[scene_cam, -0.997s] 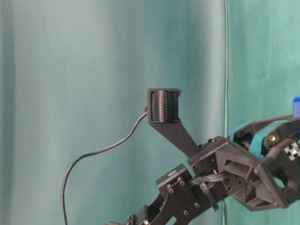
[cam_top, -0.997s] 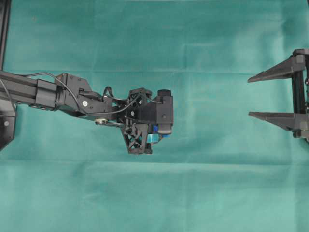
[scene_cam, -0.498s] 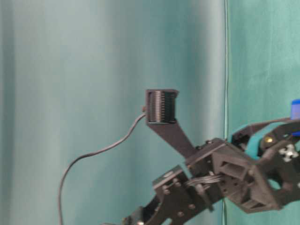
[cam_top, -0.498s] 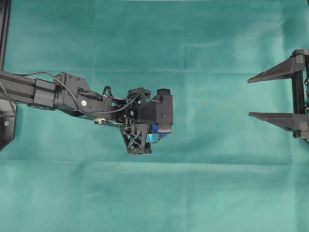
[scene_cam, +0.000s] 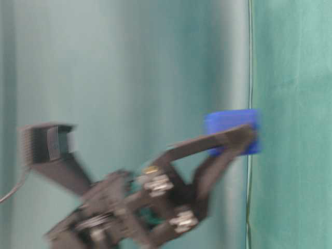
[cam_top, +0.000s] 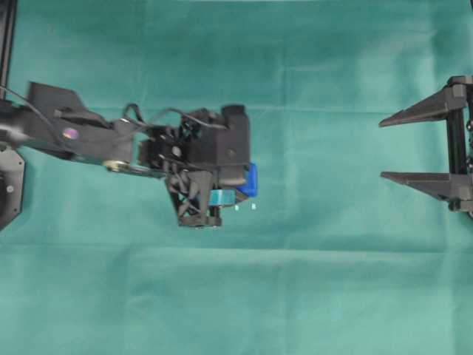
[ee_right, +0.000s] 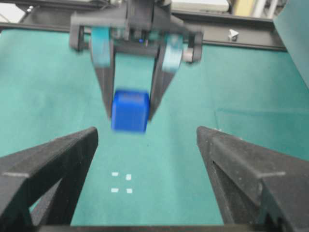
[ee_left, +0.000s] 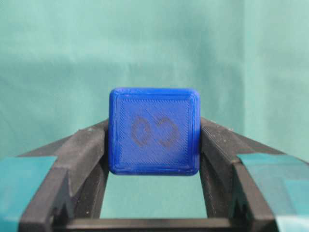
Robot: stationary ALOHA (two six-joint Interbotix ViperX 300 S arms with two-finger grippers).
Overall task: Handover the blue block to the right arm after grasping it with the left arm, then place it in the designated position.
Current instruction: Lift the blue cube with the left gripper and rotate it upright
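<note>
The left gripper (ee_left: 153,145) is clamped on the blue block (ee_left: 154,130), its two teal-taped fingers (ee_left: 77,159) pressing the cube's left and right sides so that a faint dark mark faces the left wrist camera. In the right wrist view the same gripper (ee_right: 129,113) hangs above the green cloth (ee_right: 58,96), with the blue block (ee_right: 129,111) pinched at the fingertips and clear of the surface. Below it and nearer that camera lies the designated position (ee_right: 121,183), four small white dots in a square on the cloth. From overhead the left arm (cam_top: 96,140) reaches in from the left edge, and the blue block (cam_top: 250,180) shows just past the gripper body, with two of the white dots (cam_top: 244,207) visible on the cloth beside the gripper's lower edge. The table-level view is blurred, but the block (scene_cam: 231,122) is seen raised at the tips of the dark fingers (scene_cam: 207,145) against the green backdrop (scene_cam: 104,78). The right gripper (cam_top: 392,146) sits at the right edge of the overhead view, well apart from the block, its plain black fingers (cam_top: 417,109) spread wide with nothing between them; the same wide gap frames the right wrist view (ee_right: 145,159).
</note>
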